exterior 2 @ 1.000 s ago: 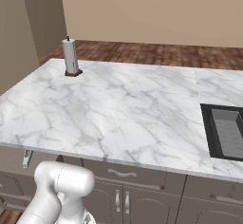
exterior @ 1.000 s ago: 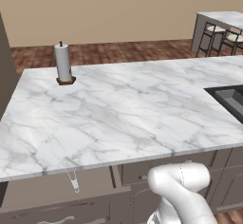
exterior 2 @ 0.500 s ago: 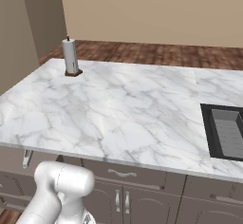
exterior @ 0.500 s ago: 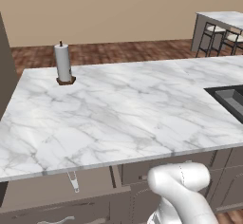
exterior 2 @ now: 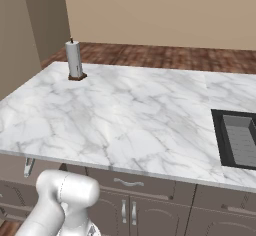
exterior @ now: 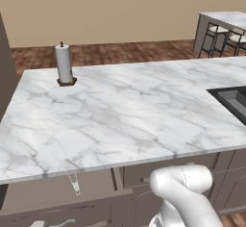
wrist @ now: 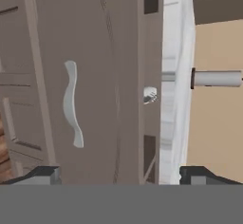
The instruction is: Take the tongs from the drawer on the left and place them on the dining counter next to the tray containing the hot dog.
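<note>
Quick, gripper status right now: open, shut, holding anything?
Gripper: open, jaws wide apart, holding nothing, facing the drawer front and its handle.

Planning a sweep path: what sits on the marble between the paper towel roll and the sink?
Nothing: the right base view shows bare marble counter from paper towel roll to sink.

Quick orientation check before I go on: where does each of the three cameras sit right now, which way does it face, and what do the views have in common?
Left base view: behind the arm's left, facing forward-down over the marble counter; white arm at lower right.
Right base view: behind the arm's right, same counter; arm at lower left.
Hand view: on the hand, rolled sideways, facing the drawer front and its handle; open gripper at the bottom.
Shared: both base views show the paper towel roll and sink; the hand view catches the roll too.
</note>
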